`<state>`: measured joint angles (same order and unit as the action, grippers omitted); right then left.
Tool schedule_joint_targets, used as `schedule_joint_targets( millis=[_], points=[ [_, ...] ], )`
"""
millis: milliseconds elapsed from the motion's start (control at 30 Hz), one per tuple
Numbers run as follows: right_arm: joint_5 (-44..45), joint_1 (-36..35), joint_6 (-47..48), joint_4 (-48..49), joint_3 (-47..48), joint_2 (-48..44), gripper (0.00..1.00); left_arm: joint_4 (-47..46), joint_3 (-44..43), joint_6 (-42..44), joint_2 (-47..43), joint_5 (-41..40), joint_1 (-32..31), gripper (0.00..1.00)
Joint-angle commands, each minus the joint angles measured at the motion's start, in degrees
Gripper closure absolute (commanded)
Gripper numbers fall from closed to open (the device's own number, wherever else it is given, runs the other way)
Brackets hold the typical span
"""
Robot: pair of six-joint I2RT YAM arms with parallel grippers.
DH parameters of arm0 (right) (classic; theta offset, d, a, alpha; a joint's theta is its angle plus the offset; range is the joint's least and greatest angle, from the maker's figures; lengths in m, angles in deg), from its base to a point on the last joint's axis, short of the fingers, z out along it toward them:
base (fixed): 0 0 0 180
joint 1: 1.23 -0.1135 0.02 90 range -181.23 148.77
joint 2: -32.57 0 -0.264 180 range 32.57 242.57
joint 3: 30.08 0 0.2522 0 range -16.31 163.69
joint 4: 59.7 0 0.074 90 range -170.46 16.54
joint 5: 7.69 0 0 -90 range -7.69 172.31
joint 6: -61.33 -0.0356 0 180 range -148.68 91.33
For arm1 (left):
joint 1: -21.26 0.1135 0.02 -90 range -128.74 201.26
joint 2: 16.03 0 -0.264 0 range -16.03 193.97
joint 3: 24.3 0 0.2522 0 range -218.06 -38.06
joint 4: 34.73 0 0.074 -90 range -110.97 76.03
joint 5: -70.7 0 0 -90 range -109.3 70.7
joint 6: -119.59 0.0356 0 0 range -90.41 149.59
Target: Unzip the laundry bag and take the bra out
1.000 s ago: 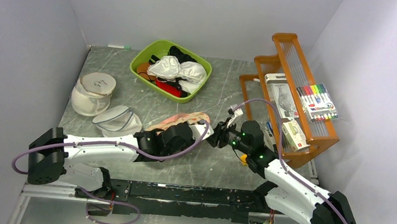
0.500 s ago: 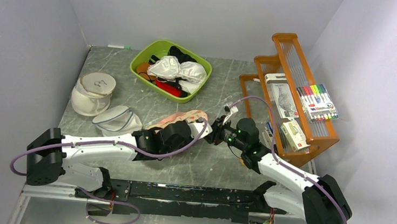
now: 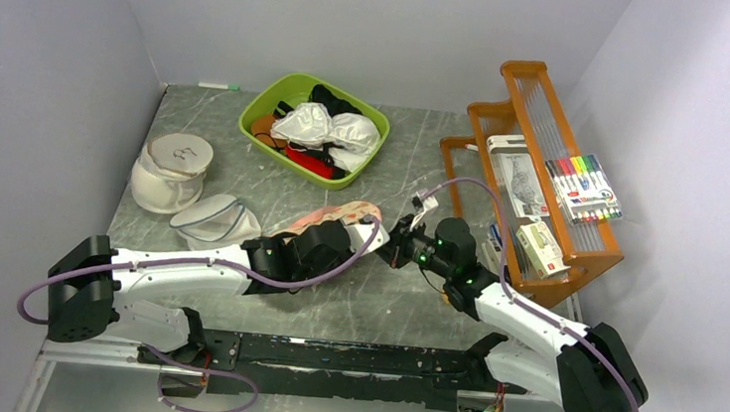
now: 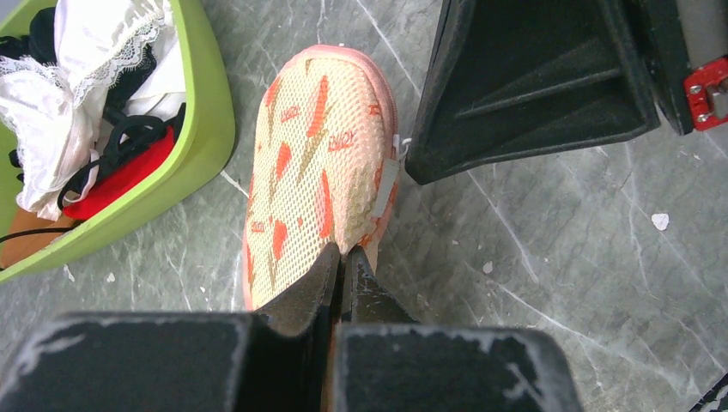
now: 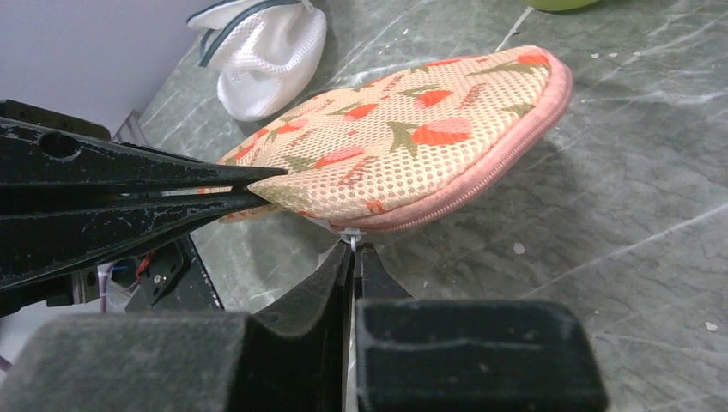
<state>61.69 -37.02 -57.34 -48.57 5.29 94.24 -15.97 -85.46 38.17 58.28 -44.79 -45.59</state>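
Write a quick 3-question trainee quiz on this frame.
1. True or false: the laundry bag lies outside the green bin.
2. What does the right gripper pinch? A) a marker B) the zip pull C) a white mesh bag
3. Fill in: the left gripper is ___ on the laundry bag's edge.
Key: 1 true; 2 B; 3 shut.
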Motion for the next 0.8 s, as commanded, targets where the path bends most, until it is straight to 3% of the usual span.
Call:
schedule_joint_targets(
  millis=[0, 400, 567, 767],
  points=[
    [5.1, 0.2, 2.3, -3.8, 0.7, -1.4, 1.00, -0.3, -1.7, -0.3, -1.4, 0.7, 0.5, 0.93],
    [22.4, 2.4, 4.8, -13.5, 5.8, 2.4, 1.00, 0.2, -2.0, 0.0, -0.9, 0.7, 0.8, 0.93],
    [23.8, 3.8, 7.9, -15.8, 7.5, 5.4, 1.00, 1.5, -2.3, 0.5, 0.9, 3.5, 0.9, 0.93],
    [17.4, 3.8, 9.4, -14.7, 4.3, -1.4, 1.00, 4.7, -4.9, -0.5, 5.2, 7.5, 1.9, 0.93]
  ],
)
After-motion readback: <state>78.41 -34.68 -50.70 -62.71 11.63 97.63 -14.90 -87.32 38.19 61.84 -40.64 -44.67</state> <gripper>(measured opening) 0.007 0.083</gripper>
